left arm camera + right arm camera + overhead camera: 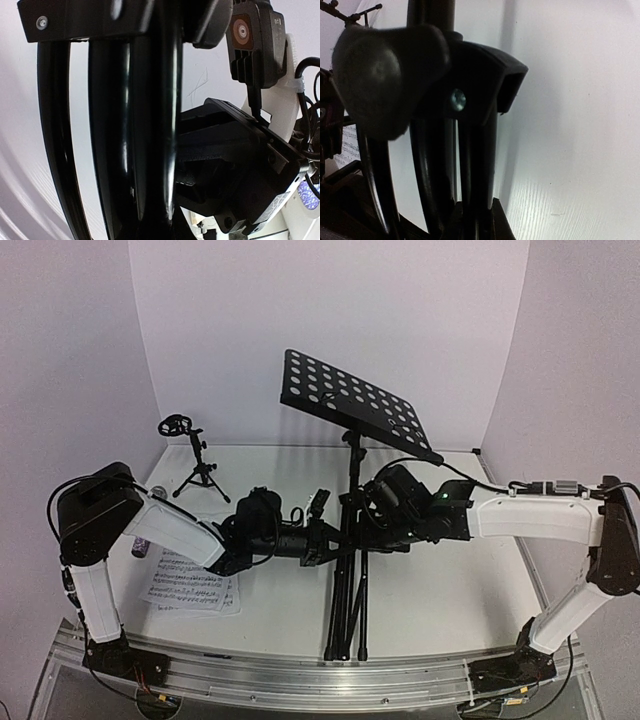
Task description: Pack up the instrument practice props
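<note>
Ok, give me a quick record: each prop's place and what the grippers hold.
stand: tall black tripod music stand, perforated desk, upright, legs folded
left gripper: shut on the stand
right gripper: shut on the stand
back left: small black tripod mic stand
pages: white sheet-music pages, flat by left arm
mic: glittery purple-silver microphone, half behind left arm

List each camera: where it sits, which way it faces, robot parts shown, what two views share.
Top: high behind, looking down at the table; left arm and right arm meet at the music stand.
Left wrist: on the left arm, facing right across the stand's legs to the right arm.
Right wrist: faces left past the stand's knob toward the sheet music; own fingers at bottom.
Wrist views share the stand's folded legs.
</note>
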